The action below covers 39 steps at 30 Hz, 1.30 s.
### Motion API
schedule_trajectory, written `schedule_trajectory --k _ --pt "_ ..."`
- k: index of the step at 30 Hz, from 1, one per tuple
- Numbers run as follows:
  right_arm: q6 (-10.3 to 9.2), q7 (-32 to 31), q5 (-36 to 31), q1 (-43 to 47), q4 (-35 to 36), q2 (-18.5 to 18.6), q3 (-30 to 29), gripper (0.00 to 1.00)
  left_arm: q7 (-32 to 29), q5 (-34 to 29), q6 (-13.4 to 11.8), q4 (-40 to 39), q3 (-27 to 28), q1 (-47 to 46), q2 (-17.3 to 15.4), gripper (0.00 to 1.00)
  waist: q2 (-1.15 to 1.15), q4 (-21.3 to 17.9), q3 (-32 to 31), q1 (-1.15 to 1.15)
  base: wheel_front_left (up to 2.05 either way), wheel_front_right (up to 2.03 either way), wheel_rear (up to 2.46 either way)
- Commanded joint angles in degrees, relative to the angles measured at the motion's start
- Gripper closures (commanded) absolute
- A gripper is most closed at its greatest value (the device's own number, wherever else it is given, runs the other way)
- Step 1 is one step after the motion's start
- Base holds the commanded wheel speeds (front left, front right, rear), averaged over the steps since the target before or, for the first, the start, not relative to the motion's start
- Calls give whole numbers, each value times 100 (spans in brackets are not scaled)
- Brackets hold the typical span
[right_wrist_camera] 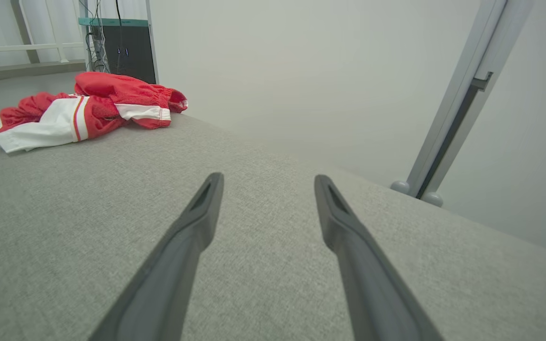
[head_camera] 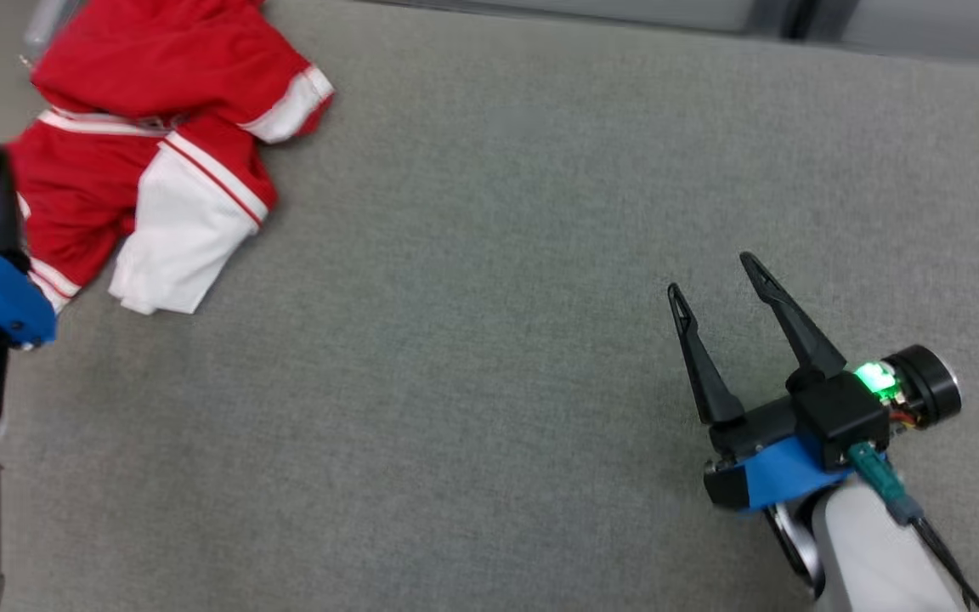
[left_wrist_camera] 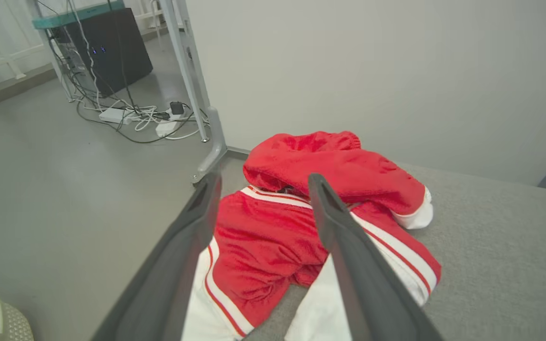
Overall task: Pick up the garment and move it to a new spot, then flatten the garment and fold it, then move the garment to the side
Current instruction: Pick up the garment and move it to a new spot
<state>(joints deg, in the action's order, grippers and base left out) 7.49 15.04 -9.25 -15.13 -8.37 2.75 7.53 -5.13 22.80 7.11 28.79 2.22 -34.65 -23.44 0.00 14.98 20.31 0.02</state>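
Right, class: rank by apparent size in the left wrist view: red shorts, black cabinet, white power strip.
1. red shorts
2. black cabinet
3. white power strip
The shorts sit nearest the camera; real sizes may differ.

Black-fingered right claw (head_camera: 710, 273), blue mount (head_camera: 783, 480)

A grey fabric-covered surface (head_camera: 489, 340) spreads wide and flat, finely woven. One thing lies on it — crumpled red shorts (head_camera: 154, 157) with white side panels and stripes, bunched in a heap at its far left corner, close to the edge.
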Motion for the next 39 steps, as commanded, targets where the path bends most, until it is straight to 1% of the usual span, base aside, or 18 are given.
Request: schedule_trajectory --k 1,3,5,8,13,18,19,20,21,22,30,34,39 --pt "1 22 -53 -116 40 24 -2 0 -42 -36 39 94 -131 -100 -30 0 0 1 115 -2 0 0 0" --pt "1 22 -119 -287 116 23 28 0 -126 81 30 393 -363 -242 -65 0 0 -75 309 -2 0 0 0" --pt "1 20 -154 -419 180 22 62 0 -303 307 34 627 -718 -290 -61 0 0 -139 486 -2 0 0 0" --pt "1 17 -183 -572 279 24 99 0 -514 682 34 951 -1128 -413 -193 0 0 -239 748 -2 0 0 0" --pt "1 15 -139 -661 427 23 80 0 -746 1171 35 1509 -1560 -570 -395 0 0 -400 1094 -2 0 0 0" --pt "1 16 -189 -619 493 22 -9 0 -1137 1806 35 1819 -1994 -594 -357 0 0 -457 1267 -2 0 0 0" --pt "1 17 -195 -620 501 22 -23 0 -1148 1895 35 1839 -2069 -606 -395 37 0 -457 1282 -2 0 0 0" --pt "1 16 -201 -628 503 22 -42 0 -1129 1961 35 1855 -2141 -626 -432 59 0 -457 1292 -2 0 0 0" --pt "1 17 -200 -641 506 22 -67 0 -1077 2000 35 1858 -2230 -639 -473 96 0 -453 1292 -2 0 0 0" --pt "1 17 -194 -655 506 22 -90 0 -1023 2053 35 1848 -2295 -652 -509 100 0 -445 1280 -2 0 0 0" --pt "1 20 -17 -670 409 22 -67 0 -379 2308 36 1591 -2806 -910 -998 100 0 -332 897 -2 0 0 0" --pt "1 21 165 -567 331 23 -64 0 -97 2291 36 1433 -3059 -1020 -1311 100 0 -324 515 -2 0 0 0" --pt "1 21 395 -341 250 23 -179 0 98 2287 36 1075 -3353 -1133 -1740 100 0 -377 -77 -2 0 0 0"
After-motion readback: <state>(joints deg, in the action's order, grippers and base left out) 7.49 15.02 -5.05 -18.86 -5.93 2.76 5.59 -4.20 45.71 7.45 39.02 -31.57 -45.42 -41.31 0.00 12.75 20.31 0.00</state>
